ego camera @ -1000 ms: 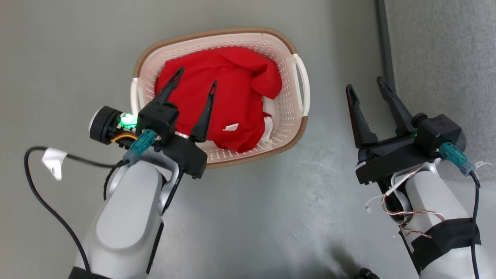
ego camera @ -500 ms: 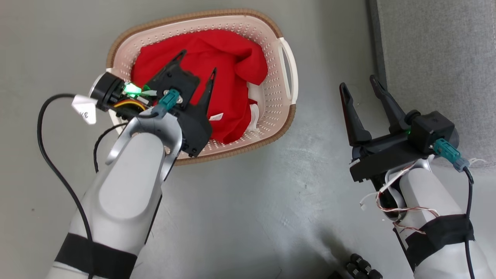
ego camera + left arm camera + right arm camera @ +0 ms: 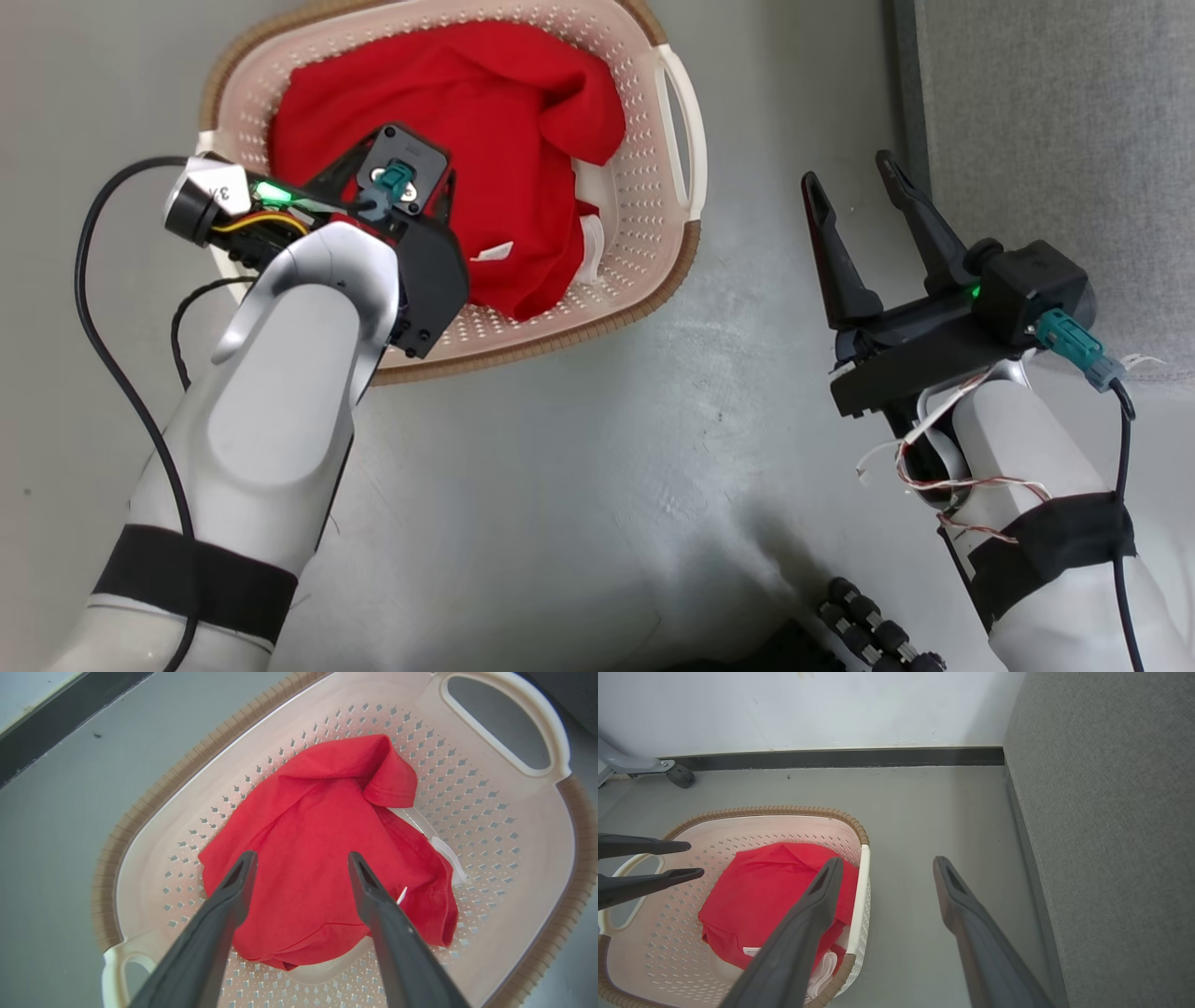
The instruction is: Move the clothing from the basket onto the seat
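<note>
The red clothing (image 3: pixel 504 112) lies bunched in the cream basket (image 3: pixel 644 233) on the floor, a white label and a white cuff showing at its right side. My left gripper (image 3: pixel 301 856) points down over the middle of the clothing (image 3: pixel 322 826), open, with nothing between its fingers. From the right wrist view the left gripper (image 3: pixel 691 859) hangs at about the height of the basket's (image 3: pixel 784 810) brown rim, above the cloth. My right gripper (image 3: pixel 847 168) stands open and empty over bare floor between the basket and the grey seat (image 3: pixel 1055 112).
The seat's (image 3: pixel 1111 812) side runs along the right. Beyond the basket, a white wall with a dark baseboard (image 3: pixel 831 757) closes the floor. A caster wheel (image 3: pixel 681 775) stands at the far left by the wall. A black ribbed part (image 3: pixel 868 625) sits at the bottom edge.
My left wrist has tipped forward and down, so the open fingers now point into the basket over the clothing. The head camera shifted, sliding the basket up and left. The right gripper barely moved.
</note>
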{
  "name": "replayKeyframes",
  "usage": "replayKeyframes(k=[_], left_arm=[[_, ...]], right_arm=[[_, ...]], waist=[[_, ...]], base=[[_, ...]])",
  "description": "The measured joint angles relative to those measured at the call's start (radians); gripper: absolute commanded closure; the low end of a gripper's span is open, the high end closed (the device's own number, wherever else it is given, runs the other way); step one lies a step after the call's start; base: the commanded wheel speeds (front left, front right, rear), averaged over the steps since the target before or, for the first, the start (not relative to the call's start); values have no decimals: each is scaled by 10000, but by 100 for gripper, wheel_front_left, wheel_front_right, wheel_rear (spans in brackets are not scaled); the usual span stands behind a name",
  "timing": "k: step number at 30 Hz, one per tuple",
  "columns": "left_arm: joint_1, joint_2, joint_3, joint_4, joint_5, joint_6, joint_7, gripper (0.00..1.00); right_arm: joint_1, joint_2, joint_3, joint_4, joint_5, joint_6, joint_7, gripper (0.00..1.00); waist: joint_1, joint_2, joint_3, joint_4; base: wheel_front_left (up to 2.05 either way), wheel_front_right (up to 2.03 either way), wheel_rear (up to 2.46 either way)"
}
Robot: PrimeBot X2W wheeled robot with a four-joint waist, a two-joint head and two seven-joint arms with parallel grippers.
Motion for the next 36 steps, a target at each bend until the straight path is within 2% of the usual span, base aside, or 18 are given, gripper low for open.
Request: replayKeyframes(k=[21,36], left_arm=[[-1203,159,422,594,-81,15,982,0],[-1887,334,347,980,27,176,1496,0]], right_arm=[[-550,35,654,-222,44,56,0,0],[-749,44,1626,-504,1035,25,-2,0]], waist=[[1,0,1432,-398],[0,-1,1947,-739]], base=[[0,0,0],[0,0,0]])
